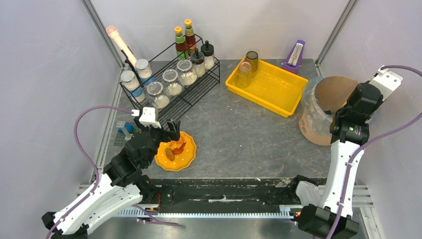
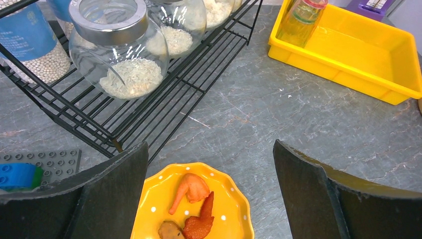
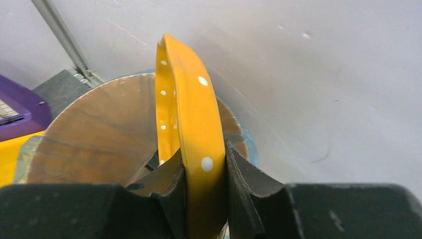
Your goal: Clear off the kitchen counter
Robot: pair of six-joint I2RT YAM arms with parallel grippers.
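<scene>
Right gripper (image 3: 204,167) clamping yellow dotted plate (image 3: 190,89), jar label (image 2: 22,37) illegible

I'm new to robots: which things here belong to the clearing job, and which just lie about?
Job, likely: counter, scraps plate, held plate, bin, tray.
Lying about: rack, jars, bottles, purple box, bricks.

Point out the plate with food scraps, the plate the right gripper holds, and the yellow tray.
plate with food scraps (image 2: 231,209), left wrist view, bare right side.
held plate (image 3: 191,114), right wrist view, its upturned edge.
yellow tray (image 1: 274,84), top external view, bare floor.
</scene>
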